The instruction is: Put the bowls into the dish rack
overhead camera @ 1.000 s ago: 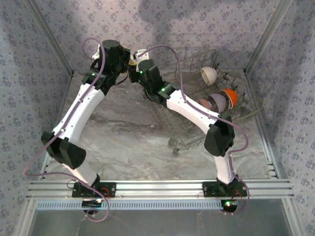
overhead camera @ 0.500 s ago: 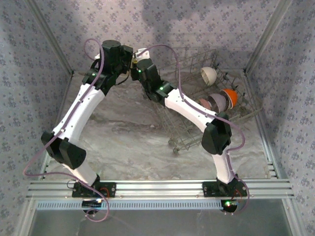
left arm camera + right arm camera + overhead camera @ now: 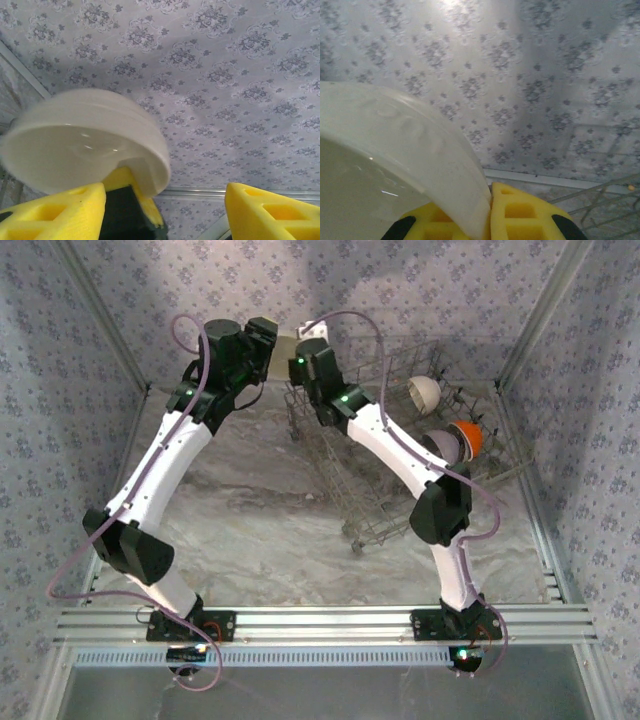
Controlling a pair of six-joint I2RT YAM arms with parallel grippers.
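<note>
A white bowl (image 3: 385, 165) is pinched by its rim in my right gripper (image 3: 487, 215), which is shut on it. In the top view this bowl (image 3: 316, 330) shows as a white patch between the two grippers, near the back wall. My left gripper (image 3: 165, 212) stands open right beside the same bowl (image 3: 85, 140), its yellow fingers (image 3: 50, 215) wide apart with the rim not between them. The dish rack (image 3: 385, 520) sits at the right, holding a cream bowl (image 3: 424, 392), an orange bowl (image 3: 468, 437) and a lavender one (image 3: 441, 446).
Patterned walls close in the back and both sides, with a metal corner post (image 3: 530, 320) at the rear right. The marbled tabletop (image 3: 250, 510) lies between the two arms. The left gripper (image 3: 264, 338) sits close to the right one.
My left gripper has opened and let go of the white bowl. The right gripper, shut on its rim, has moved toward the back right.
</note>
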